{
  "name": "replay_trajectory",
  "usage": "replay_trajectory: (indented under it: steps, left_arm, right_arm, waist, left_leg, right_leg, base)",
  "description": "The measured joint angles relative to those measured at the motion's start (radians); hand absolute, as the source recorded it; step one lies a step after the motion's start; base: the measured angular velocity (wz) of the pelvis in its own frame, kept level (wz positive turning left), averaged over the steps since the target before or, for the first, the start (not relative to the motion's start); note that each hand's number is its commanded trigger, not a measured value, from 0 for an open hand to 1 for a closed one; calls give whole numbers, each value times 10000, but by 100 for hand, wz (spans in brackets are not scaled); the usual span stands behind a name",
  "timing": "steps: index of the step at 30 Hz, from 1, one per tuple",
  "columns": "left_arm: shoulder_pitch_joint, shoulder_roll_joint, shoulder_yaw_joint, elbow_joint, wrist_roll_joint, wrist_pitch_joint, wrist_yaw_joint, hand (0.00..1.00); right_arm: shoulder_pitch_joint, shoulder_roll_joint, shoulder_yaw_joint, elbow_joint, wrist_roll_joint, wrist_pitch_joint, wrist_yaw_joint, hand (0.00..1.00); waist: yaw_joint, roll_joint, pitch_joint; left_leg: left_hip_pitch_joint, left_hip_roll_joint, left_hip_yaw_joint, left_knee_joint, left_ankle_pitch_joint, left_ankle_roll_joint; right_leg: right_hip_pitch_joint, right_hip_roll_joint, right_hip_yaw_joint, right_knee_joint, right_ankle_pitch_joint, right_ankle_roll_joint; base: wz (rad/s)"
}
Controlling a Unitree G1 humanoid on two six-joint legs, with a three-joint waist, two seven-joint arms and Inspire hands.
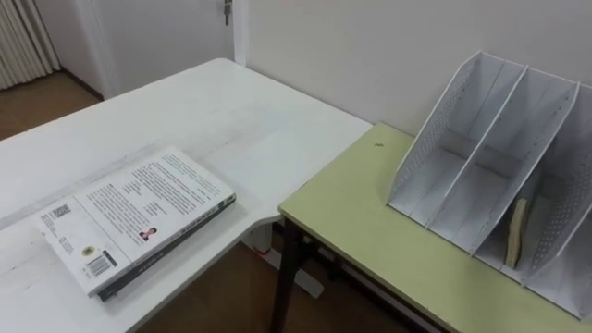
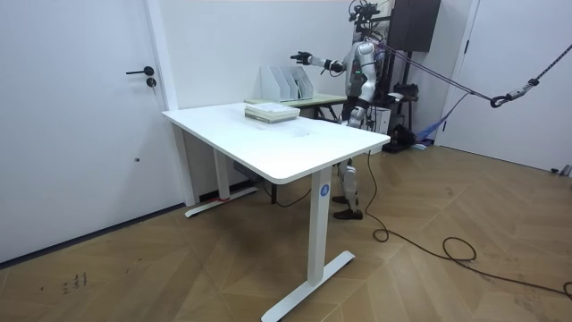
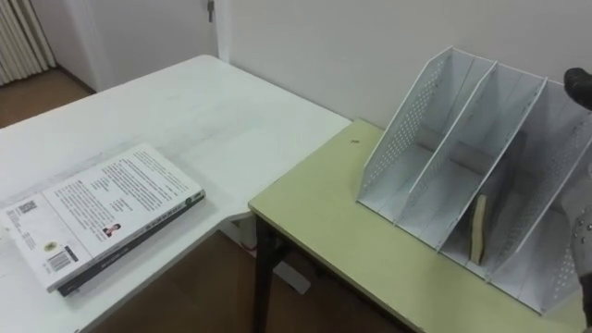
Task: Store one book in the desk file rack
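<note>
The right hand (image 2: 302, 57) was held out at shoulder height on a raised arm, above the file rack (image 1: 460, 129). As far as the room view showed, its fingers were stretched out rather than curled, and it held nothing. The white rack stood below it on the green desk (image 1: 370, 217), against the wall, with its open slots tilted toward the robot and its outer walls perforated. The two slots nearest the robot's left were bare. A thin tan item (image 1: 516, 231) stood upright in a slot further to the right, close against a perforated divider. The green desk met the corner of a white table (image 1: 213, 102) on the robot's left. A stack of books lay flat on that table with the top one's back cover up, near the table's front edge and well apart from the rack and the hand. In the room view, the robot stood upright at the far end of the white table, beside the green desk, facing the rack.
</note>
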State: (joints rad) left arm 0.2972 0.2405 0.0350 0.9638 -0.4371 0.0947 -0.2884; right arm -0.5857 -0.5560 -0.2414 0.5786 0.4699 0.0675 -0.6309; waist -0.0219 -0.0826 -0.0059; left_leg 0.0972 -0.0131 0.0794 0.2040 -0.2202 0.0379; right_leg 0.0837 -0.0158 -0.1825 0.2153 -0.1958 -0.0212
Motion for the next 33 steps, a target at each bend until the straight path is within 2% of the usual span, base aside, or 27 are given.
replay_trajectory:
  steps: [3, 4, 8, 11, 13, 14, 17, 21, 26, 28, 30, 33]
  left_arm:
    - [5, 11, 3, 9, -4, -1, -2, 0]
    - [7, 12, 1, 11, -13, -1, -2, 0]
    - [-5, 19, -89, 9, -124, -9, -3, 0]
    - [-10, 14, -218, 28, -215, -96, -11, 0]
    - [-20, 39, -239, 25, -214, -130, -40, 0]
    - [-37, 41, -238, 27, -215, -131, -50, 0]
    - [-115, 46, -243, 41, -211, -134, -143, 0]
    - [-165, 209, -392, 96, -219, -147, -366, 0]
    - [-236, 374, -447, 78, -221, -162, -691, 0]
    - [-279, 574, -630, 80, -223, -210, -784, 0]
    - [-317, 599, -706, 94, -225, -213, -787, 0]
    - [-510, 599, -800, 225, -330, -203, -986, 0]
  right_arm:
    - [0, 0, -25, -92, -32, 0, 15, 0]
    - [0, 0, -24, -210, -32, -1, 46, 0]
    - [0, -3, 50, -719, 65, -6, 531, 0]
    - [4, 0, 367, -1330, 302, -5, 1239, 0]
    - [158, -2, 745, -2245, 377, -12, 1959, 0]
    - [238, -1, 807, -2491, 391, -11, 2206, 0]
    - [860, 3, 1078, -3789, 436, -6, 3665, 0]
    - [1487, 1, 1706, -5183, 672, -3, 5639, 0]
    - [1824, -6, 2368, -5973, -92, -5, 7724, 0]
    - [2185, -11, 2778, -6245, -204, -4, 8983, 0]
    - [2611, -24, 2920, -6506, -473, 9, 9821, 0]
    - [3151, -45, 2992, -7017, -632, 272, 11086, 0]
  waist:
    - [-11, 10, -9]
    - [-9, 37, -39]
    - [-41, 95, -77]
    - [2, 136, -38]
    - [-15, 173, 48]
    - [-39, 169, 53]
    - [23, 151, 79]
    - [-1, 117, 104]
    - [11, -7, 71]
    - [15, -130, 41]
    - [77, -181, 12]
    - [252, -204, 35]
  left_leg:
    - [-9, -1, 7, 6, -1, 0]
    - [-56, 0, 13, -5, -1, -1]
    - [-60, 5, 44, -36, -1, -1]
    - [12, 18, 97, -78, 0, -1]
    - [7, 57, 132, -75, 0, -1]
    - [7, 75, 135, -75, 0, -1]
    - [2, 76, 173, -75, 0, -1]
    - [-18, 78, 148, -69, -4, -2]
    - [-64, 103, 173, -83, -9, -5]
    - [-80, 146, 156, -62, -22, -29]
    - [-120, 156, 129, -44, -27, -37]
    - [-129, 155, 133, -44, -27, -37]
  right_leg:
    - [-54, 5, 12, -68, 0, 1]
    - [-114, 14, 32, -92, 0, 1]
    - [-135, 28, 126, -29, 12, -4]
    - [-113, 42, 194, 53, 11, -5]
    - [-113, 35, 184, 42, 12, -5]
    - [-115, 31, 185, 37, 13, -6]
    - [-139, 27, 304, 43, 15, -7]
    - [-146, 29, 300, 45, 17, -9]
    - [-158, 22, 286, 40, 22, -15]
    - [-146, 29, 261, 38, 32, -31]
    - [-155, 30, 263, 40, 39, -37]
    - [-175, 26, 307, 58, 39, -37]
  base:
    - [0]
    - [-3]
    - [-4]
    - [-13]
    - [0]
    - [0]
    - [-1]
    - [0]
    - [0]
    - [2]
    - [5]
    - [0]
